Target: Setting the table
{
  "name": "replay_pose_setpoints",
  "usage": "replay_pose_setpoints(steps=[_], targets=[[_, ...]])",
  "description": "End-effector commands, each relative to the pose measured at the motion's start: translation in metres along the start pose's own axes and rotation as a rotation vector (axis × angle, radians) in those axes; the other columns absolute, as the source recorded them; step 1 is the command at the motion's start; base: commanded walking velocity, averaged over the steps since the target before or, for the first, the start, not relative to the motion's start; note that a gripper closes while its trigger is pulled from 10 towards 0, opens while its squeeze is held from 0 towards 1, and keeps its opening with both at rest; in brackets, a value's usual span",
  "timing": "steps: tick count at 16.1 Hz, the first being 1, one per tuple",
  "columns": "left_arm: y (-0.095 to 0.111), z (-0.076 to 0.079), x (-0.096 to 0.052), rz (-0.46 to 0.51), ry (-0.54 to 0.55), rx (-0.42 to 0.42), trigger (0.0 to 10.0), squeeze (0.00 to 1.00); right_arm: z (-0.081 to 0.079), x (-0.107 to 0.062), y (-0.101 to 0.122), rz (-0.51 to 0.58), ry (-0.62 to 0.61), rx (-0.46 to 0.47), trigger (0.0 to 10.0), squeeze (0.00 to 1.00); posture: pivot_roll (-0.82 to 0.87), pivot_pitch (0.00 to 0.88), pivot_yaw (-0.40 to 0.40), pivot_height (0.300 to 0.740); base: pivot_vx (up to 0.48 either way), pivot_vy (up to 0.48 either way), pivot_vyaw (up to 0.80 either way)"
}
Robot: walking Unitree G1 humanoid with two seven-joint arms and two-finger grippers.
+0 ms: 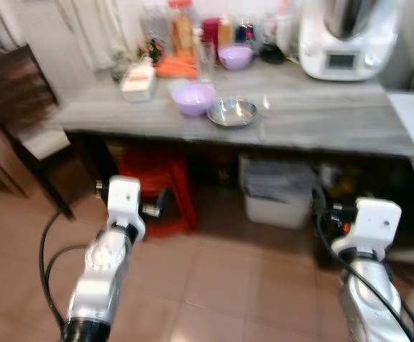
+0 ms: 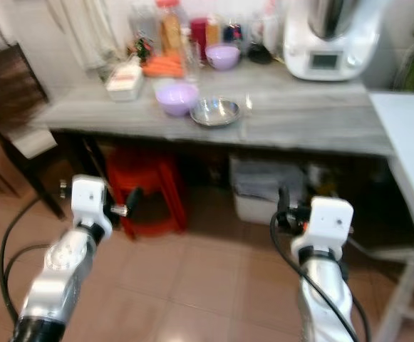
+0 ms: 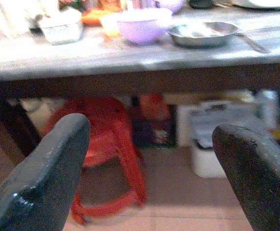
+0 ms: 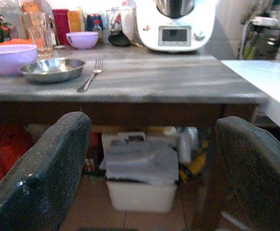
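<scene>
Bowls sit on the grey table (image 1: 321, 117): a steel bowl (image 1: 233, 112) touching a lilac bowl (image 1: 193, 97) near the front edge, a 2nd lilac bowl (image 1: 236, 57) further back beside a drinking glass (image 1: 206, 60). A fork (image 4: 90, 80) lies just beside the steel bowl. At the back stand bottles and jars, carrots (image 1: 176, 67), a small white box (image 1: 138, 81) and a white kitchen machine (image 1: 345, 39). Under the table are a red plastic stool (image 1: 157, 192) and a white bin (image 1: 278, 192). Both arms are held low in front of the table — the left gripper (image 3: 149, 178) and the right gripper (image 4: 154, 178) each have their 2 fingers spread wide, grasping nothing.
</scene>
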State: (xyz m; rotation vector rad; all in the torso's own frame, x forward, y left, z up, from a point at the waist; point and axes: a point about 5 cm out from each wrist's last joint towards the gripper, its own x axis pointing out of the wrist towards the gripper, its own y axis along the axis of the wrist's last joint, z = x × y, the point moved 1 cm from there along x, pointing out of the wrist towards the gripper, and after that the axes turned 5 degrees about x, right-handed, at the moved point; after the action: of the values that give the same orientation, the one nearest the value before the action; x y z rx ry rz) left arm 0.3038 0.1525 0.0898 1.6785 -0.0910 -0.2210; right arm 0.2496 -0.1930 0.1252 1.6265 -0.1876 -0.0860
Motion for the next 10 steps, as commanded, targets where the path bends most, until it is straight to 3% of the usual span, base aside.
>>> replay_pose_setpoints(steps=[1, 4, 10], targets=[[0.005, -0.005, 0.000, 0.017, 0.002, -0.003, 10.0, 0.00, -0.007, 0.002, 0.004, 0.015, 0.018, 0.012, 10.0, 0.00, -0.04, 0.000, 0.086, 0.740, 0.000, 0.000, 0.00], [0.013, 0.000, 0.001, 0.068, -0.049, -0.030, 10.0, 0.00, -0.008, 0.002, 0.003, 0.013, 0.024, 0.009, 10.0, 0.00, -0.04, 0.000, 0.086, 0.740, 0.000, 0.000, 0.00], [0.015, 0.007, 0.000, 0.078, -0.102, -0.027, 10.0, 0.00, -0.002, 0.005, 0.004, 0.017, 0.014, -0.001, 10.0, 0.00, -0.05, 0.000, 0.086, 0.740, 0.000, 0.000, 0.00]])
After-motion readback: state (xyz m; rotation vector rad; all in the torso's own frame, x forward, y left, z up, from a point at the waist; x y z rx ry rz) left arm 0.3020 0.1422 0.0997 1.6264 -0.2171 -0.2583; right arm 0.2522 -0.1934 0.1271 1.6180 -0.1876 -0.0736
